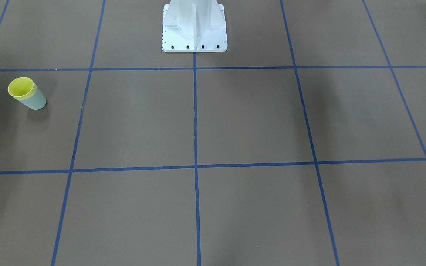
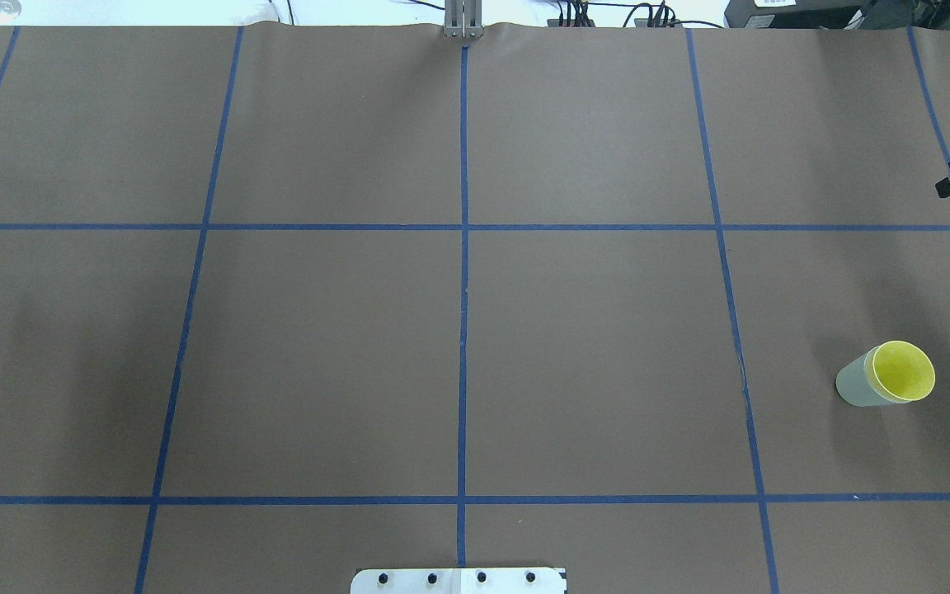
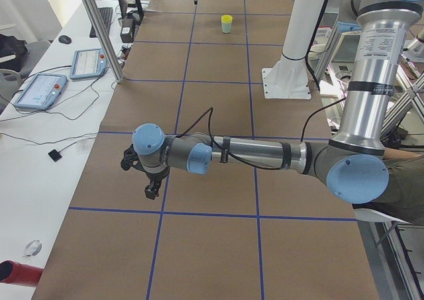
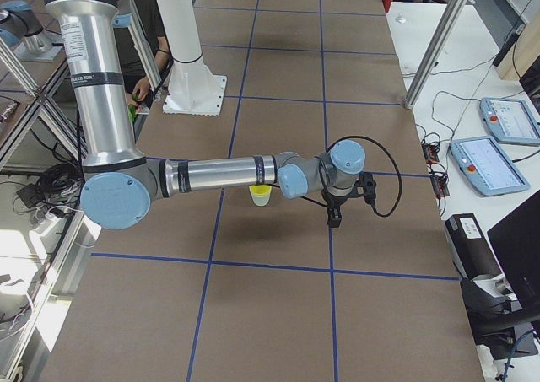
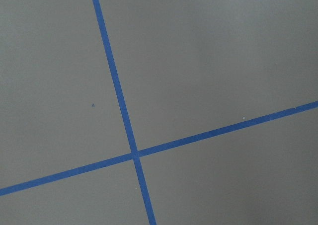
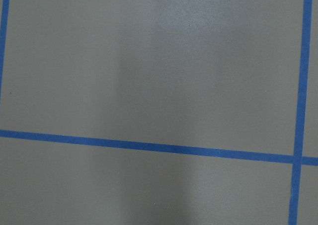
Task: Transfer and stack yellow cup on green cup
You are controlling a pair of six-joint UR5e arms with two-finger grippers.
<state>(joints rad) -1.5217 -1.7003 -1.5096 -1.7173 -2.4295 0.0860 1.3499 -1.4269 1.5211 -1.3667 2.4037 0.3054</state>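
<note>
Item: yellow cup (image 2: 904,371), seated upright inside green cup (image 2: 854,386), long axis vertical; stack looks complete to you.
Right tool (image 4: 335,220): nearer arm, apart from green cup; jaws apart.
Left tool (image 3: 151,191): far across tabletop (image 2: 590,346) from green cup; jaws likewise apart.

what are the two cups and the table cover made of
Yellow cup: likely plastic; thin rim, even bright colour.
Green cup: likely plastic too; matte pale mint, no glare.
Cover: seemingly brown paper; flat, matte, rippled at its far edge.
Lines: look like blue tape.
</note>
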